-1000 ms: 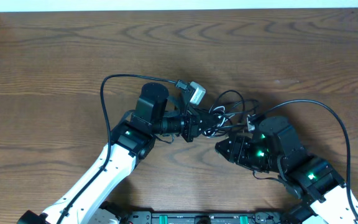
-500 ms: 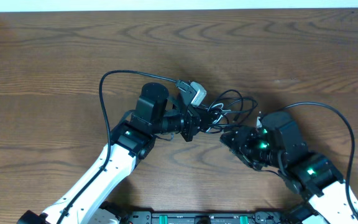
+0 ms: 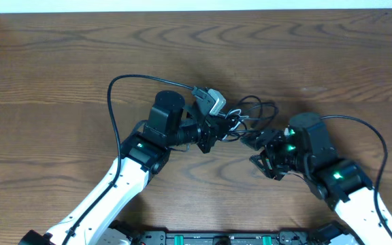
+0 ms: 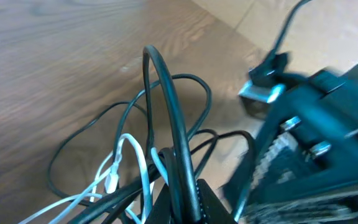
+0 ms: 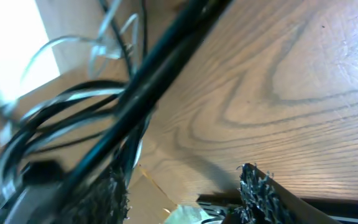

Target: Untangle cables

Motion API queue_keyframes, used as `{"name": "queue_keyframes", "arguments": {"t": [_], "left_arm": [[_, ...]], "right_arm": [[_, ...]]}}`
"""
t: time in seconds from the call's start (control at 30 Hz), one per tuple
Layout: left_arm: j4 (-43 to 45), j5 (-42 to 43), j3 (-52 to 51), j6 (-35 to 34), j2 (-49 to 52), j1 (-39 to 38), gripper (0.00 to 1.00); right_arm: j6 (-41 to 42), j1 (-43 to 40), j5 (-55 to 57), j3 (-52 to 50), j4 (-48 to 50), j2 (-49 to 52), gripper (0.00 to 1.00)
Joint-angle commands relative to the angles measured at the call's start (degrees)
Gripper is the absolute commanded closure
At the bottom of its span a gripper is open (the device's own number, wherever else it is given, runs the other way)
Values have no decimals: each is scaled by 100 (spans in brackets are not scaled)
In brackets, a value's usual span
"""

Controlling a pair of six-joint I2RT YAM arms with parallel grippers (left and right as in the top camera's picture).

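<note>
Black and white cables (image 3: 250, 112) hang in a loose knot above the wooden table (image 3: 60, 82), directly between my two grippers. My left gripper (image 3: 218, 131) is clenched on a black strand, and a loop arches up from it. My right gripper (image 3: 254, 150) is released, its fingers (image 5: 260, 186) apart with bare wood between them. I judge the step to be separating strands. Next, my right should pinch one strand and draw it away.

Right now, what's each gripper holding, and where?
Left gripper pinches the black cable mid-length, below its raised loop; right gripper looks open, holding nothing.
</note>
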Motion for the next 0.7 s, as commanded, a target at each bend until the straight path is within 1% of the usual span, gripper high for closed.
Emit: {"name": "queue_keyframes", "arguments": {"t": [0.0,0.17,0.23,0.33,0.47,0.53,0.67], "left_arm": [[42,-282,120,474,0,-2,92],[76,-120,120,470,0,-70,92],[177,28,120,452,0,-225,92],[299,20,120,455,0,-400,92],[505,22,120,452,0,-509,92],[660,22,120,452,0,-522,92],[1021,22,120,450,-11,-522,92]], "right_arm": [[125,-46,22,39,28,-264,42],[210,-15,-33,39,348,-111,41],[210,63,-142,39,496,87,42],[179,170,-149,39,483,289,45],[-109,354,-146,39,481,588,47],[-435,463,-149,39,450,767,48],[-592,496,-129,39,70,981,50]]}}
